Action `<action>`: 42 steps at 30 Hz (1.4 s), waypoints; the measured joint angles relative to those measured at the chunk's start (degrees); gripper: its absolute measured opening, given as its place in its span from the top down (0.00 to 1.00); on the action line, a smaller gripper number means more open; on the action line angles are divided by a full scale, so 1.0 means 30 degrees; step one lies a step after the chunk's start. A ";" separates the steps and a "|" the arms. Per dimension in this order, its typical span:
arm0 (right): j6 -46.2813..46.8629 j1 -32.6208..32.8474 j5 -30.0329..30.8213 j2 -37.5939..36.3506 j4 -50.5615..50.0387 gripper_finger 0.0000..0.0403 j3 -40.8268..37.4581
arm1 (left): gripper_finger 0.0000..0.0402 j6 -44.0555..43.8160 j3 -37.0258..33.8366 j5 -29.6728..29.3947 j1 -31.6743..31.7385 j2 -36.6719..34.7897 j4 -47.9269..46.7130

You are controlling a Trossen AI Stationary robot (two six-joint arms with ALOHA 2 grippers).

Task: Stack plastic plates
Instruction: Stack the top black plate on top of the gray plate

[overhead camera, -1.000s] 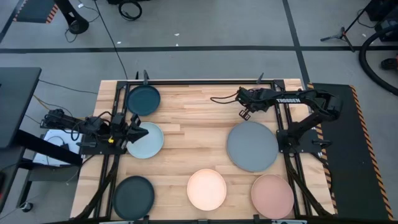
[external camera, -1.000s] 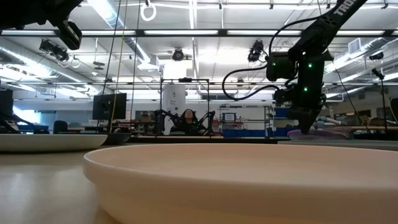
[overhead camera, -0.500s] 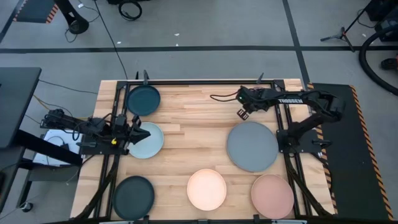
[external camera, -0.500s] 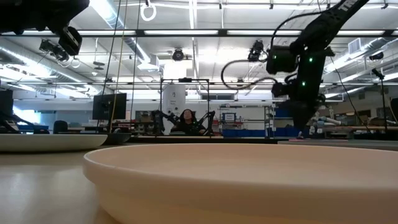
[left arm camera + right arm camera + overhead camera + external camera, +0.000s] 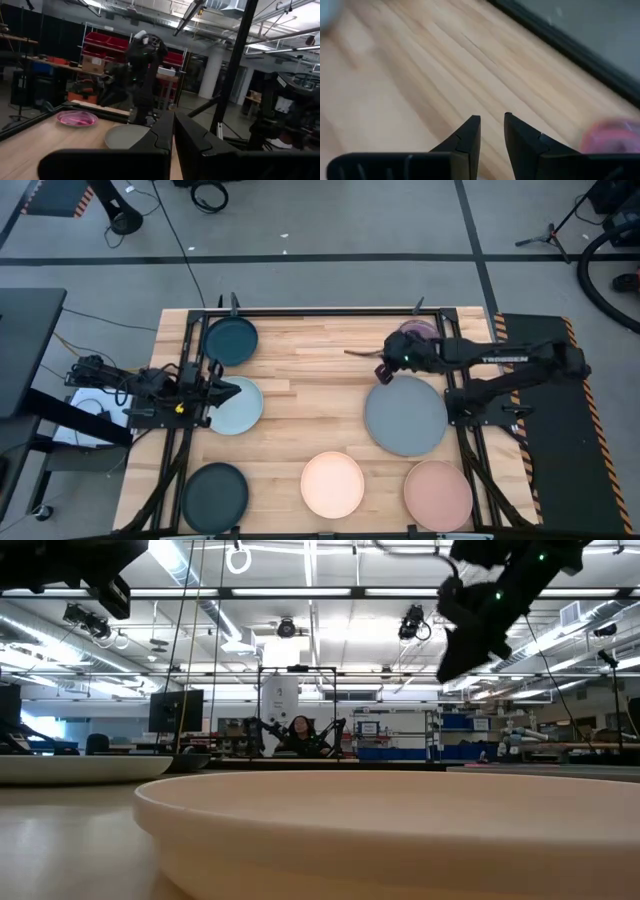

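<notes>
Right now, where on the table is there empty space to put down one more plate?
The widest bare wood lies mid-table, between the pale blue-grey plate and the large grey plate, reaching back to the far edge beside the dark teal plate. The near row, with the cream plate and pink plate, is crowded.

Right arm extended from the tabletop's right side toward the back centre, raised clear of the surface, right gripper [image 5: 381, 370] leading with jaws set slightly apart and nothing between them. Left arm held high at the left edge, left gripper [image 5: 232, 389] aimed inward, jaws pressed together and empty.
</notes>
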 joint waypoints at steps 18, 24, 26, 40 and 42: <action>-1.3965 -0.1027 -0.3151 0.4974 1.3870 0.77 0.0000 | 0.94 0.1842 0.0000 -1.0256 0.2302 0.0000 -0.0096; -1.4625 -0.5941 -0.7704 0.4811 1.4201 0.77 0.0007 | 0.94 0.1959 0.0007 -0.6991 0.6258 0.0000 0.1200; -1.5040 -0.6885 -0.8709 0.4809 1.4635 0.77 0.0007 | 0.94 0.1104 0.0007 -0.5095 0.7509 0.0263 0.0997; -1.6953 -0.9254 -1.0220 0.4802 1.7192 0.77 0.0015 | 0.94 0.0291 0.0000 -0.0412 1.4426 0.6340 0.4211; -1.7132 -0.9254 -1.0220 0.4802 1.7194 0.77 0.0015 | 0.94 0.0299 0.0000 0.0658 1.5083 0.7223 0.5074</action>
